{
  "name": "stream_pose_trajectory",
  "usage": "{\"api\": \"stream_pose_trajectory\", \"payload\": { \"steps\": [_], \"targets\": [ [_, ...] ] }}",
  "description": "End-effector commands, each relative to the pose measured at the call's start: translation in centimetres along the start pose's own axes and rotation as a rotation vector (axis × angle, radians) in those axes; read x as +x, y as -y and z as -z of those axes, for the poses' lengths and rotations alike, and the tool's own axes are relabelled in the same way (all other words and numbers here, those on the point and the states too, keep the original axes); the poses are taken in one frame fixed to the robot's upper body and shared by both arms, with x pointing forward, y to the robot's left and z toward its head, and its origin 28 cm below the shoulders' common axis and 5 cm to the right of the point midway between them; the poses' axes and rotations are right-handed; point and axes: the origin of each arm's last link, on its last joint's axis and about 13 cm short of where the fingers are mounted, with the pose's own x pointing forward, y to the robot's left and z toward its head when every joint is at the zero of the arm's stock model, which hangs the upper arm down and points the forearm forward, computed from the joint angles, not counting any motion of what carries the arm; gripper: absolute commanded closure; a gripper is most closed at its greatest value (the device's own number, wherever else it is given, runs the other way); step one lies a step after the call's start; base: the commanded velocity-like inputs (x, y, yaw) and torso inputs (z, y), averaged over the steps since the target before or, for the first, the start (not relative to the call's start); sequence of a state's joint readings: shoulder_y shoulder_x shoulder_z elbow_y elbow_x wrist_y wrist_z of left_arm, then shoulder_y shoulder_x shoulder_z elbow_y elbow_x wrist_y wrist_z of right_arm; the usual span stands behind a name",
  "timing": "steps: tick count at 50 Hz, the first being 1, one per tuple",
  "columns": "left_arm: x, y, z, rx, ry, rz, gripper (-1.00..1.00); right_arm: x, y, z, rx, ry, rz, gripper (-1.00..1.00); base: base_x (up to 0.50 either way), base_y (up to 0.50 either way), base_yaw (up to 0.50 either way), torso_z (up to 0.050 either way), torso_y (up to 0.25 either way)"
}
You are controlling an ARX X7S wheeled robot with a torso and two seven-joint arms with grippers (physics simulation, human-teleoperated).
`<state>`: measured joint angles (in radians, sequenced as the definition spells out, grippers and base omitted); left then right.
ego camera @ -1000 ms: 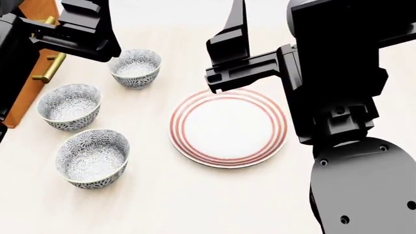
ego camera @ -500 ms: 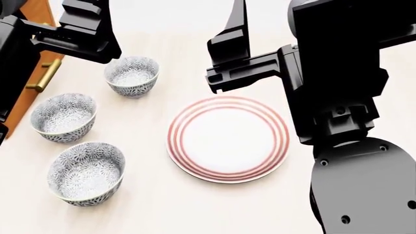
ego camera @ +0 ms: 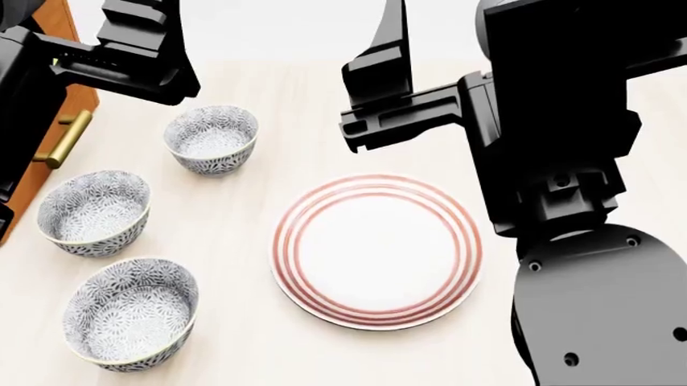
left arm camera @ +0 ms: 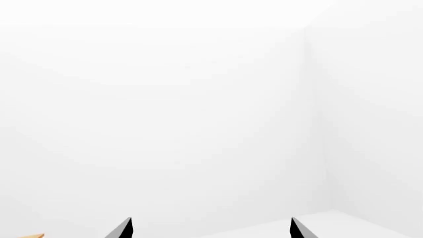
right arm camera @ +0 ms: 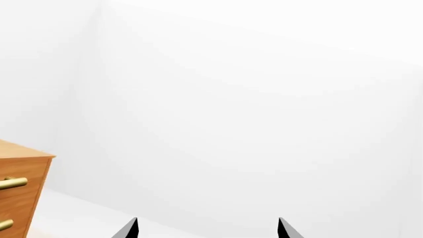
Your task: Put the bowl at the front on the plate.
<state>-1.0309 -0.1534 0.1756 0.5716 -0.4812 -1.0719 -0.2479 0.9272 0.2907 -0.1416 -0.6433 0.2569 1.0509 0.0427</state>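
The bowl (ego camera: 130, 312) sat on the table (ego camera: 236, 346), nearest to you, left of the plate (ego camera: 376, 249) and apart from it. Two more bowls (ego camera: 92, 211) (ego camera: 211, 139) stood in a row behind it. Your left gripper (left arm camera: 210, 229) and right gripper (right arm camera: 207, 229) were both spread wide, holding nothing, up above the table.

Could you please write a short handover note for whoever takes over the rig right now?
Left gripper: open, empty, raised and facing the wall.
Right gripper: open, empty, also raised.
The bowl at the front stands upright on the table, nearest the robot in a row of three, to the left of the plate.
The plate is bare.
Done: nothing yet.
Left: grasp the front bowl and set it on the plate.
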Motion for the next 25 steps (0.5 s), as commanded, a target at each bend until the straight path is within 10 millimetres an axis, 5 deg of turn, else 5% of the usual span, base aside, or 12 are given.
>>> {"api": "stream_pose_trajectory", "payload": {
  "steps": [1, 25],
  "targets": [
    [0.04, -0.01, -0.02, -0.001, 0.001, -0.001, -1.0, 0.07, 0.05, -0.09, 0.002, 0.002, 0.0, -1.0, 0.12, 0.0, 0.0, 0.0, 0.0],
    [0.04, -0.03, 0.09, -0.001, -0.002, -0.001, -1.0, 0.08, 0.06, -0.1, 0.004, 0.006, 0.0, -1.0, 0.12, 0.0, 0.0, 0.0, 0.0]
  ]
}}
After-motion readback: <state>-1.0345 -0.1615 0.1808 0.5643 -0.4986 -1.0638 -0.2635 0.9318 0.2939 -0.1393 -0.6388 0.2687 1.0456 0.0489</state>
